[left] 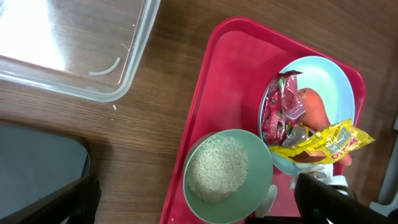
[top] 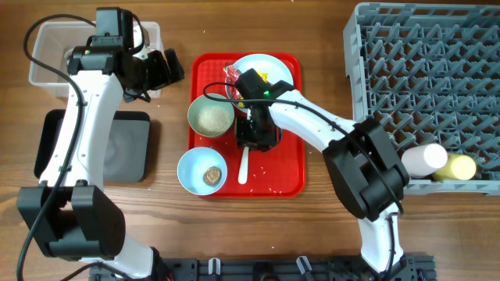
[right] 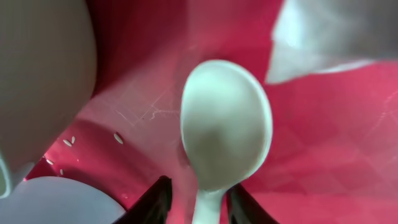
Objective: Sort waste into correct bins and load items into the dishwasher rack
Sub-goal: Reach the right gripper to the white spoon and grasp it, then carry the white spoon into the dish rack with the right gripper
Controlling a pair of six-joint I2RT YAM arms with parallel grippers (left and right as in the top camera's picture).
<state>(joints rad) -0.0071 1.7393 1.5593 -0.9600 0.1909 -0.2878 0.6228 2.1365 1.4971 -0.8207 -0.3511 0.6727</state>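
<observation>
Right wrist shows the right pincer point(right: 199, 200) narrowly open astride the white spoon point(right: 227, 124) handle; overhead hides it.

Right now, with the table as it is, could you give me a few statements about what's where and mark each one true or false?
1. The white spoon lies on the red tray. True.
2. The pink cup and the yellow cup stand on the red tray. False: both lie in the dishwasher rack.
3. One bowl holds rice. True.
4. The left end effector grips a wrapper. False: it is open and empty, and the wrappers lie on the plate.
5. The right end effector has a finger on either side of the spoon's handle. True.
</observation>
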